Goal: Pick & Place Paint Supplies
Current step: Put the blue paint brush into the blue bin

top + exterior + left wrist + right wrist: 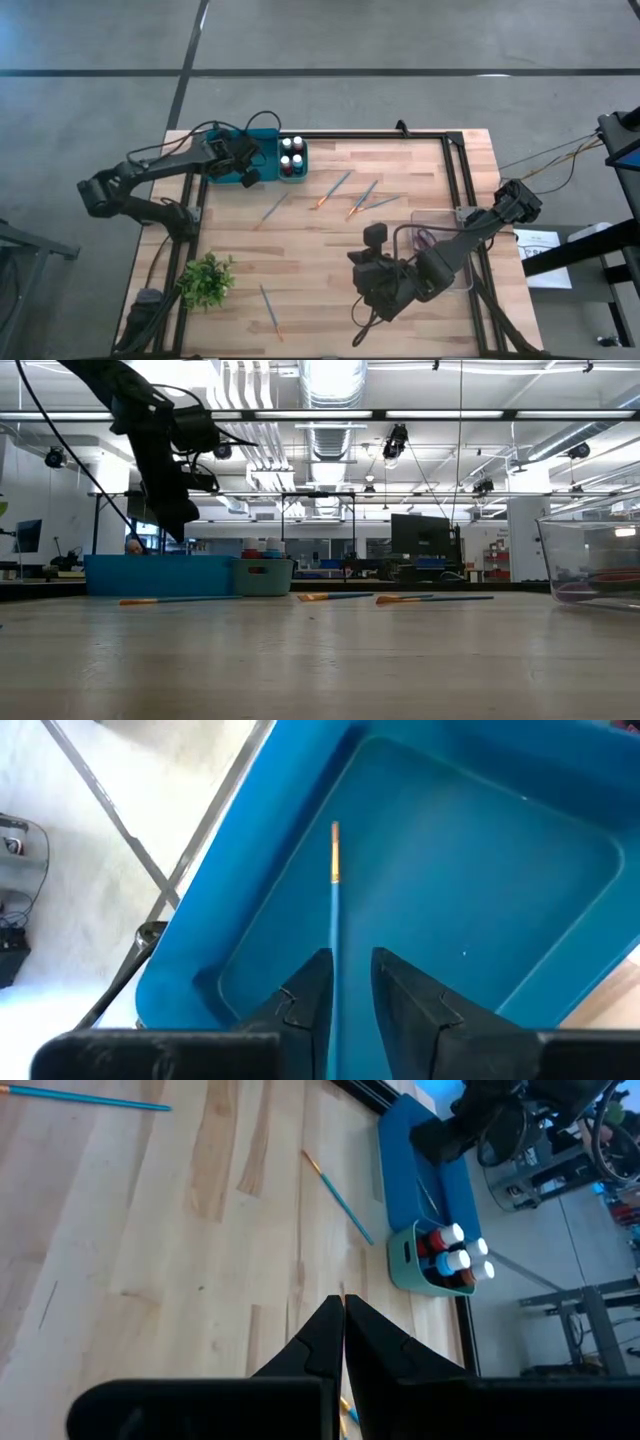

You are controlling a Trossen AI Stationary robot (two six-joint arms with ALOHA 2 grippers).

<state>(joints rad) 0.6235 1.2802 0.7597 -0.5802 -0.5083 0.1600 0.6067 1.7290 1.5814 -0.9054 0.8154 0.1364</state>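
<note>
Brush (pixel 333 910), light, thin and slippery, lies released in the blue tray below the left tool's opening fingers; right tool (pixel 343 1330) closed, empty.

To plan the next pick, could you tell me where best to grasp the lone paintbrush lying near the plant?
I'd grip the paintbrush mid-handle, coming straight down with the tool closing across its length: it lies flat, thin, clear of the plant.
</note>
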